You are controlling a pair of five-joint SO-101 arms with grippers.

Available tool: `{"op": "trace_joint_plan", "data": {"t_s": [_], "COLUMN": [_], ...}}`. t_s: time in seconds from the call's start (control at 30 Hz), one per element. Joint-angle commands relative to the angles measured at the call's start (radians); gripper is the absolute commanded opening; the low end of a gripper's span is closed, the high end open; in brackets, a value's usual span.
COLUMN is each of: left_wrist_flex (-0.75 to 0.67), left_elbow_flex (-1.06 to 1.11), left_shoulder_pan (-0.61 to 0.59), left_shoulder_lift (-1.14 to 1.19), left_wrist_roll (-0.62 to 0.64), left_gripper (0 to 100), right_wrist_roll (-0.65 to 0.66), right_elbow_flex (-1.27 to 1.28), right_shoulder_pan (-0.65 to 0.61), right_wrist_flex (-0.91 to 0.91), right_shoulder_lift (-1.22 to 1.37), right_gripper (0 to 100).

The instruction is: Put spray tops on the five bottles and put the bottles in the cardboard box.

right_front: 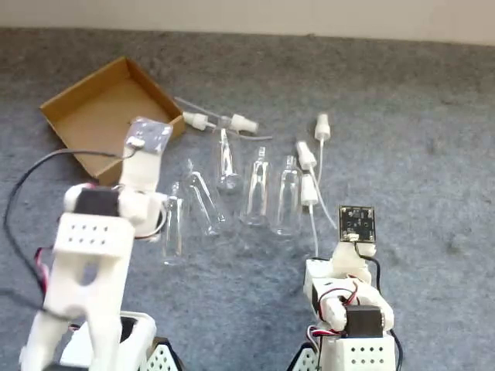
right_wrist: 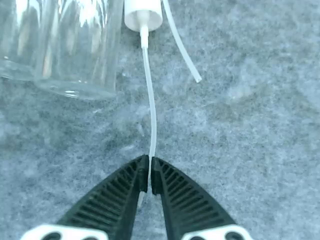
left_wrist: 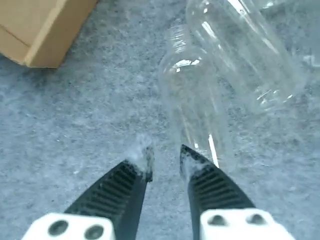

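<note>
**Bottles lie beside the box; right gripper pinches a dip tube**

Bottles (right_front: 256,189): five, clear, flat on the grey mat (right_front: 433,100). All are outside the cardboard box (right_front: 85,116), in a loose row leading away from it. The nearest bottle (right_front: 174,226) sits close to the box's corner. The farthest bottle (right_front: 288,195) lies well apart from the box. Necks are open, with no tops fitted yet.

Spray tops (right_front: 244,122): five, white, loose on the mat, each trailing a thin tube. Two lie just off the box's corner, past the bottle necks. Three lie farther from the box than the last bottle in the row.

Left arm (right_front: 89,255): over the mat between the box and the row. Left gripper (left_wrist: 166,156) is low over the mat, fingers nearly closed, nothing between them. One fingertip (left_wrist: 192,157) is at the base of the nearest bottle; contact cannot be told. A second bottle lies across just beyond it, on the side away from the box.

Right arm (right_front: 352,301): on the side of the row away from the box, well apart from it. Right gripper (right_wrist: 150,172) has its fingers pressed almost together, pinching the dip tube (right_wrist: 150,110) of one spray top near the tube's free end. That top's white cap (right_wrist: 143,15) rests on the mat just beside the farthest bottle. Another top's tube lies near it, not touching.
</note>
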Motion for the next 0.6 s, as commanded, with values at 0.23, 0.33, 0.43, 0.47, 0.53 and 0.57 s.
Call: {"op": "trace_joint_plan", "data": {"t_s": [0.23, 0.33, 0.43, 0.47, 0.53, 0.57], "left_wrist_flex": [-0.078, -0.086, -0.087, -0.087, -0.087, -0.087], "left_elbow_flex": [-0.200, -0.228, -0.249, -0.255, -0.272, -0.278], "left_shoulder_pan": [0.051, 0.051, 0.035, 0.024, -0.005, -0.022], "left_shoulder_lift": [0.377, 0.453, 0.504, 0.516, 0.542, 0.555], "left_wrist_roll": [0.117, 0.117, 0.117, 0.117, 0.117, 0.117], "left_gripper": [29, 29, 29, 29, 29, 29], "right_wrist_roll": [0.005, 0.005, 0.005, 0.005, 0.005, 0.005], "right_elbow_flex": [0.154, 0.154, 0.154, 0.154, 0.154, 0.154], "right_shoulder_pan": [0.013, 0.013, 0.013, 0.013, 0.013, 0.013], "right_wrist_flex": [0.007, 0.007, 0.007, 0.007, 0.007, 0.007], "right_shoulder_lift": [-0.010, -0.010, -0.010, -0.010, -0.010, -0.010], "right_gripper": [1.2, 1.2, 1.2, 1.2, 1.2, 1.2]}}
